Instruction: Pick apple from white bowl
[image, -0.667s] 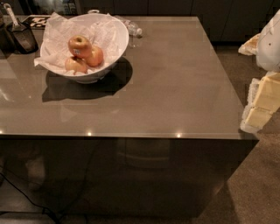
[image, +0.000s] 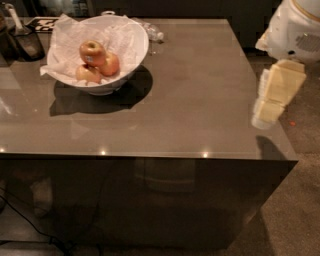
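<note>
Apple (image: 92, 52) topmost in white bowl (image: 106, 88), far left on worktop (image: 200, 100), arm (image: 292, 30) right, claw (image: 268, 111) pointing down beside the right edge, well apart from the apple, its grip open and empty

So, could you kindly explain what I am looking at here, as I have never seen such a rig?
This is one camera view, looking down across a grey table; where the camera is mounted is not on record. The white and cream shape on the right is a mobile robot's single arm, ending in its gripper at the table's right edge, with nothing visibly in it. At the far left stands a white bowl lined with crumpled paper. In it, the apple with a dark sticker, the one to pick, rests on two other apples.
</note>
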